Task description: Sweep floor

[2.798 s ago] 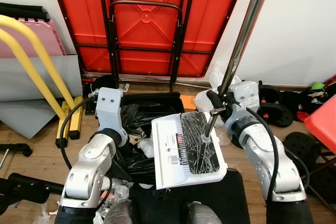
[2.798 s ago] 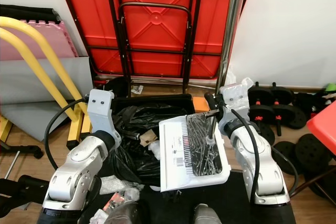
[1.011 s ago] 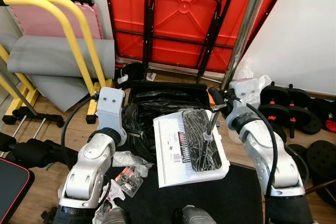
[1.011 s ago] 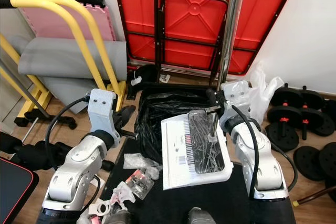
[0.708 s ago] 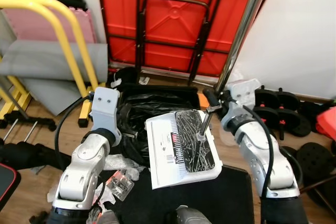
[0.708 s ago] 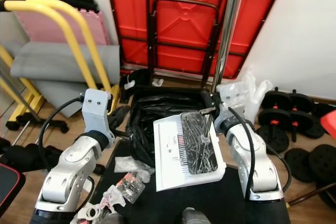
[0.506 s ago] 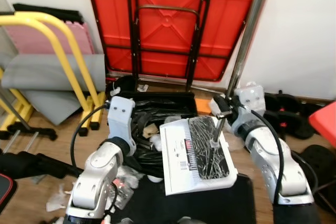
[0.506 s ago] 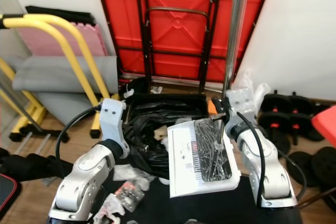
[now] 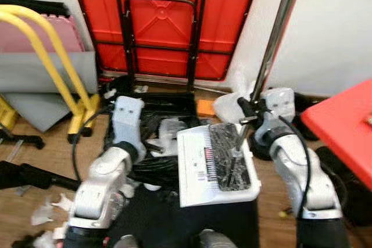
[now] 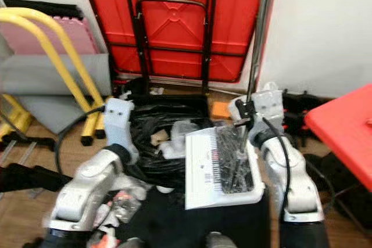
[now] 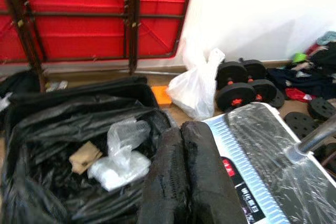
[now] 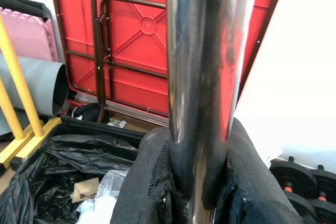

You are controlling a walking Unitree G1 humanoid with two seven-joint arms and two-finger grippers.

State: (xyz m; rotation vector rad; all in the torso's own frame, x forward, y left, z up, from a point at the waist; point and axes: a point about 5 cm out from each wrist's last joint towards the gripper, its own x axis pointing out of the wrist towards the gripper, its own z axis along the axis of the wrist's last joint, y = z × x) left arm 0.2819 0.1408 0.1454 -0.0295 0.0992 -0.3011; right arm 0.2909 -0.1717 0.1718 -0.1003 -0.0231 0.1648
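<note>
A white dustpan (image 9: 215, 164), its tray lined with crinkled film, hangs on a long chrome pole (image 9: 278, 30). My right gripper (image 9: 247, 111) is shut on that pole low down; in the right wrist view the pole (image 12: 207, 51) runs between the black fingers (image 12: 149, 182). The pan sits beside the right rim of a black bag-lined bin (image 9: 157, 120). Inside the bin (image 11: 63, 124) lie clear plastic wrap (image 11: 123, 145) and a brown paper scrap (image 11: 84, 156). My left gripper (image 11: 181, 129) hovers over the bin with its fingers pressed together and nothing held.
A folded red table (image 9: 163, 21) leans on the wall behind the bin, yellow bars (image 9: 52, 62) to the left. A red tabletop corner (image 9: 343, 126) juts in at the right. Dumbbells (image 11: 241, 82) and a white plastic bag (image 11: 197, 87) lie by the wall. Litter (image 9: 43, 210) dots the floor at left.
The whole picture has swung as the camera turned, bringing the red tabletop in at the right. Both arms, the pole and the dustpan keep the same pose by the bin.
</note>
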